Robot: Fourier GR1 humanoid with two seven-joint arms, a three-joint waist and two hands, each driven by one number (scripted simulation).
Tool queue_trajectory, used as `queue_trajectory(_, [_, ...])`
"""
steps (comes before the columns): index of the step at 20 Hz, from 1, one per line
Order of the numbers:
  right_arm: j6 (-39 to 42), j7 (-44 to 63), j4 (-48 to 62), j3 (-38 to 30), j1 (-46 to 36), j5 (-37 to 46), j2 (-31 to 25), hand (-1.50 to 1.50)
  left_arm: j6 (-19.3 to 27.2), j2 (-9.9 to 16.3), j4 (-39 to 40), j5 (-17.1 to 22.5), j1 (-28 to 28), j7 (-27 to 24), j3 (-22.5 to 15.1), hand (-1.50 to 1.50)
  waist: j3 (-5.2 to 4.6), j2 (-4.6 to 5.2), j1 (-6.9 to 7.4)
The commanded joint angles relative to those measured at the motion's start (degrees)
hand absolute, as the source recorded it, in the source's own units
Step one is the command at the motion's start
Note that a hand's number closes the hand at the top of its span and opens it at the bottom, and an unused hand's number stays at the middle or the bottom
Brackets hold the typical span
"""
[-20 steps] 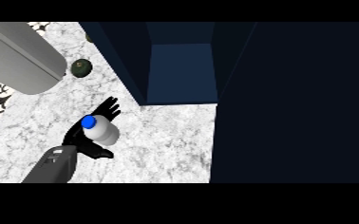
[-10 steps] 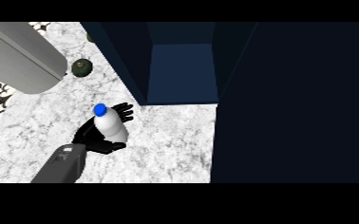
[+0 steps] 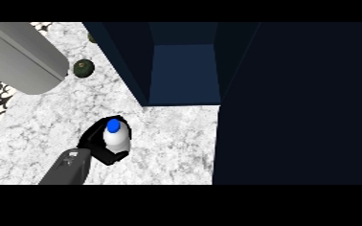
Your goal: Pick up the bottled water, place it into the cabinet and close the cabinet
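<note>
The bottle (image 3: 117,135), white with a blue cap, is gripped by the left hand (image 3: 99,143), whose fingers are curled round it above the marble counter (image 3: 170,139). It is held near the open cabinet (image 3: 184,72), in front of and to the left of the opening. A grey cylinder (image 3: 25,57) and a small dark round object (image 3: 83,68) are seen at the upper left.

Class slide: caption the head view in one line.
Left hand curled round the blue-capped water bottle on the marble counter, before the open cabinet.
</note>
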Motion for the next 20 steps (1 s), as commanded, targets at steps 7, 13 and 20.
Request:
queue_trajectory(7, [-1.3, 0.5, 0.8, -0.1, -1.9, 0.5, 0.7, -1.50, 4.9, 1.3, -0.5, 10.2, 4.7, -8.5, 10.2, 1.50, 0.02, -0.10, 1.62])
queue_trajectory(13, [0.2, -0.7, 0.3, -0.2, 0.7, -1.0, -0.8, -1.50, 7.7, -1.1, -1.2, 16.4, 3.8, -7.0, 14.8, 1.50, 0.12, -0.28, 0.79])
queue_trajectory(20, [-1.9, 0.0, -0.4, 0.4, -0.6, 0.2, -0.4, -1.50, 4.7, -1.1, -6.4, 20.2, 6.3, -0.8, 14.1, 1.50, 0.18, -0.44, 1.18])
